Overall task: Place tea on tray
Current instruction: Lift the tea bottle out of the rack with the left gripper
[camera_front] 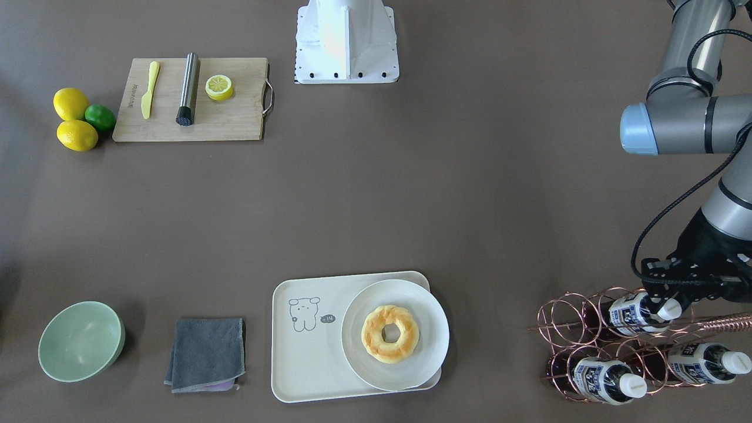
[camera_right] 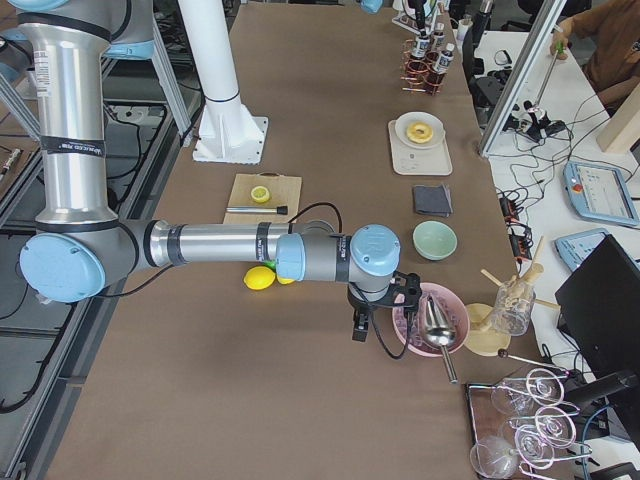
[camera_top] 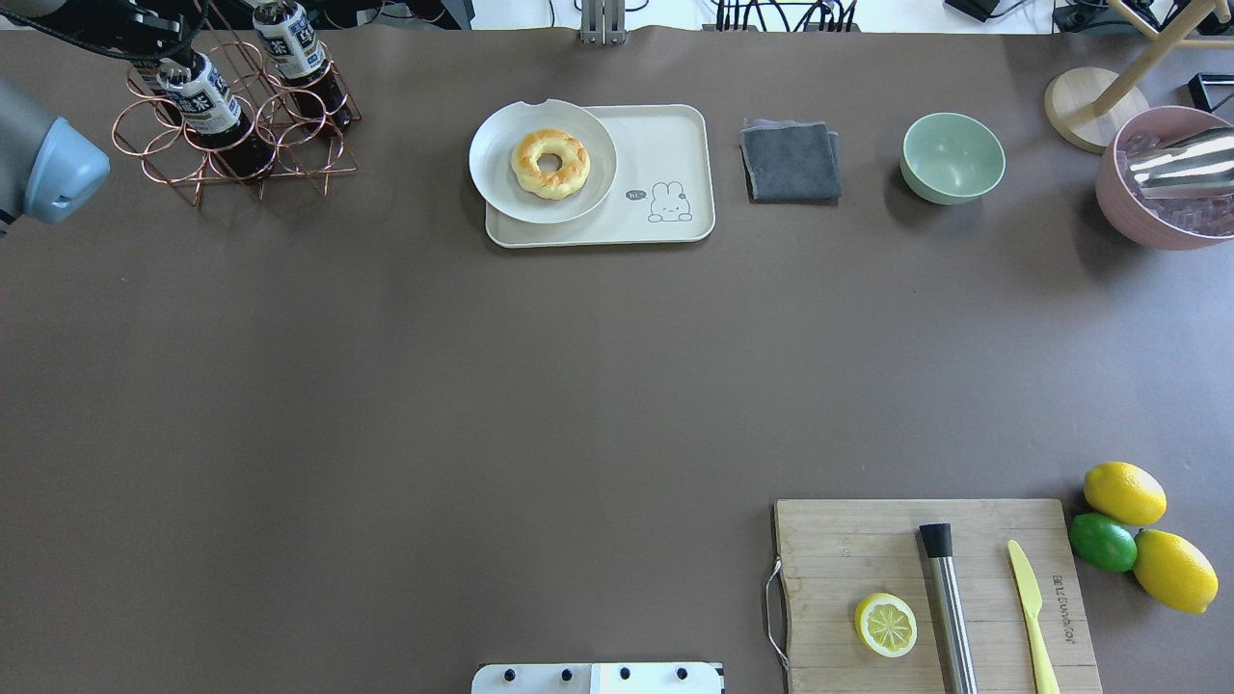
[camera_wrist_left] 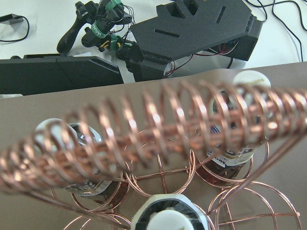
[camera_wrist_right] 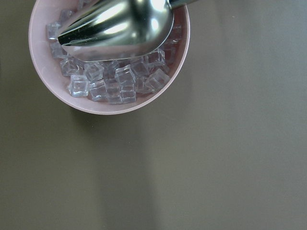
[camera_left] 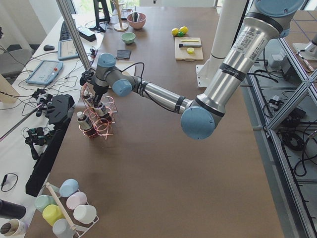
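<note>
Small clear plastic bottle of dark tea (camera_front: pixel 631 311) stands in a copper wire rack (camera_front: pixel 578 332) at the counter's far left corner; cream rectangular tray (camera_front: pixel 305 364) sits mid far edge. Left gripper (camera_front: pixel 670 299), wrist angled down, hangs at its white cap (camera_front: pixel 671 310); finger spread cannot be told.

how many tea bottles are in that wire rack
3, all in the copper rack: the top bottle, left tool at its cap; the inner lower bottle, nearer the tray; the outer lower bottle. None seems hidden.
</note>
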You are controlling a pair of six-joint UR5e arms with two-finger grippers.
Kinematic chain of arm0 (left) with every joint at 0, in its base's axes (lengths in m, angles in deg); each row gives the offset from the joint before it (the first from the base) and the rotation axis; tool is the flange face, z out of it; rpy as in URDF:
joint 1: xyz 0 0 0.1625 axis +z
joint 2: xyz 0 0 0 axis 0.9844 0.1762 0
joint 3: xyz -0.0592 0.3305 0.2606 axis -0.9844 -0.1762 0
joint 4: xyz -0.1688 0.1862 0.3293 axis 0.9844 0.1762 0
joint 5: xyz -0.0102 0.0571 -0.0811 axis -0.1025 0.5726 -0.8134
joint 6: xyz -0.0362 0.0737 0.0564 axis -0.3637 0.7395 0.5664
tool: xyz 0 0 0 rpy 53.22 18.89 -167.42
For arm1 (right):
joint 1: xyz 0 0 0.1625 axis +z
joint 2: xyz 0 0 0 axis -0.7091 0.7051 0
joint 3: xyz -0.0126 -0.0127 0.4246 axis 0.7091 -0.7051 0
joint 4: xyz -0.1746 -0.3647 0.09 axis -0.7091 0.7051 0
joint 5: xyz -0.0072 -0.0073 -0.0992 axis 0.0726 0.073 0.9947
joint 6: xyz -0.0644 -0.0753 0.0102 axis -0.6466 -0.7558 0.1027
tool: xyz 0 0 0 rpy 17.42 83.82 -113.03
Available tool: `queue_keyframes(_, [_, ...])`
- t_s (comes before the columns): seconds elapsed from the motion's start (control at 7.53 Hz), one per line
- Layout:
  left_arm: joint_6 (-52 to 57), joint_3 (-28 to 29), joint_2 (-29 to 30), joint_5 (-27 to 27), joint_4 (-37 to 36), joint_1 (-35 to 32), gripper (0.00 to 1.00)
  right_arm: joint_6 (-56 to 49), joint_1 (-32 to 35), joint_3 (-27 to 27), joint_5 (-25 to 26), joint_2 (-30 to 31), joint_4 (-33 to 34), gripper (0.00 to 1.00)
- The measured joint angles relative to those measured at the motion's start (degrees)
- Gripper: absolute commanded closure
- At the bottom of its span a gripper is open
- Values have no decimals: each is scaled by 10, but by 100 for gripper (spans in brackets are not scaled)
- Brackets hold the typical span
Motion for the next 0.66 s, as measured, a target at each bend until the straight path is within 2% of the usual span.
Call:
queue_keyframes(0.4, [0,-16,3,-57,-6,-32,100,0,0,1,-1,1,0,0])
queue_keyframes(0.66, [1,-60,1,-67,-25,-40,100,0,0,0,0,1,0,0])
